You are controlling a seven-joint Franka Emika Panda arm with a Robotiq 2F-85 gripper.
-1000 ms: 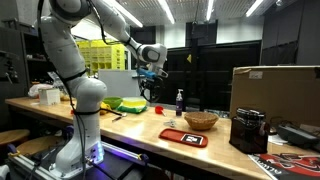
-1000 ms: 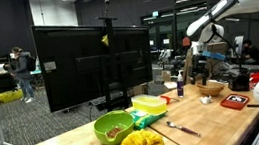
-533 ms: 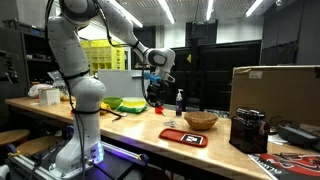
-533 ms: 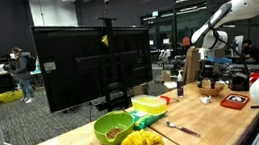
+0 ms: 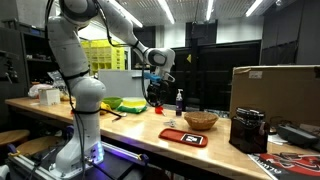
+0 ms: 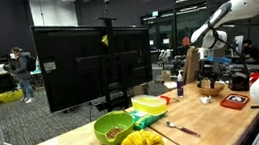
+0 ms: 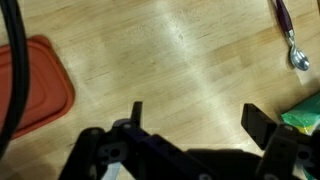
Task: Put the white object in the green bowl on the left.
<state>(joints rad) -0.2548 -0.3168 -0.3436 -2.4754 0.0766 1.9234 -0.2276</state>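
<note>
The lime-green bowl (image 6: 114, 128) stands near one end of the wooden bench and holds something brown. A small pale thing lies on the bare bench near the other end; it is too small to tell whether it is the white object. My gripper (image 5: 156, 98) hangs above the bench between the two, fingers pointing down. In the wrist view the gripper (image 7: 200, 120) is open, with only bare wood between its fingers (image 7: 265, 125). The red tray (image 7: 35, 85) sits at that view's left edge.
A yellow cloth (image 6: 137, 144) lies beside the green bowl, with a yellow-green container (image 6: 151, 104) behind it. A spoon (image 7: 290, 40) lies on the bench. A woven bowl (image 5: 201, 120), a dark bottle (image 5: 180, 101), a black box (image 5: 248, 130) and a cardboard box (image 5: 275, 92) stand further along.
A second ago the gripper was higher and further toward the green bowl's end. It swung toward the woven bowl and came down, then stayed still for the last half second.
</note>
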